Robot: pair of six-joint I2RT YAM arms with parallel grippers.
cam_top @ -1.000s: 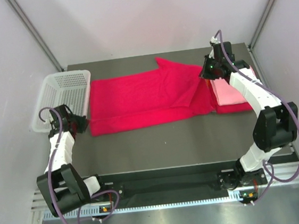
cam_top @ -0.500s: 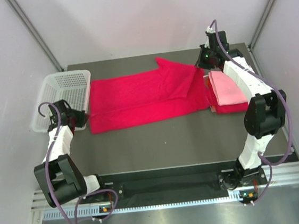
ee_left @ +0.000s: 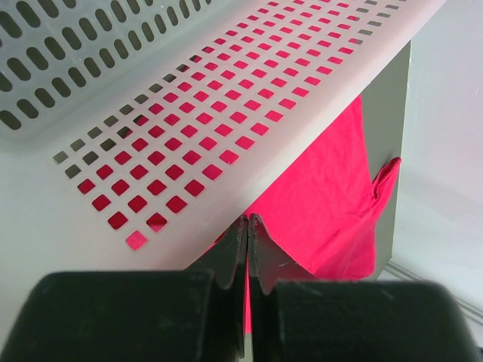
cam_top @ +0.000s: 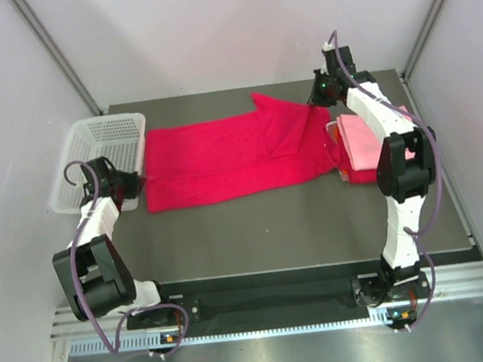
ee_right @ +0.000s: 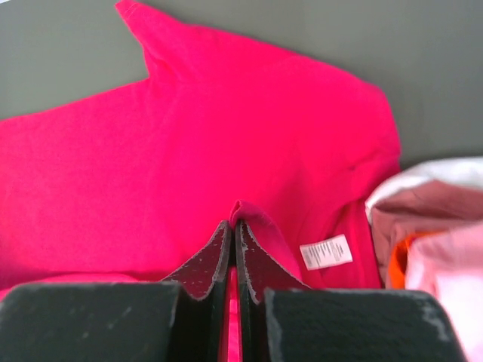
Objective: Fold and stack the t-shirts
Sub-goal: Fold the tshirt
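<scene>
left arm (cam_top: 97, 222): low, jaws clamped | right arm (cam_top: 371, 114): outstretched, jaws clamped

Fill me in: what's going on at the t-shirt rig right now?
Both arms are holding the crimson-magenta cloth t-shirt, which is spread long across the dark table. The left arm's fingers are shut on its end beside the white perforated plastic basket. The right arm's fingers pinch a raised fold near the collar label. A stack of folded shirts, light pink on top, sits at the right.

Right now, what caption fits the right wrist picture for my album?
Right gripper shut on a pinch of the crimson t-shirt, folded stack beside it.
</scene>
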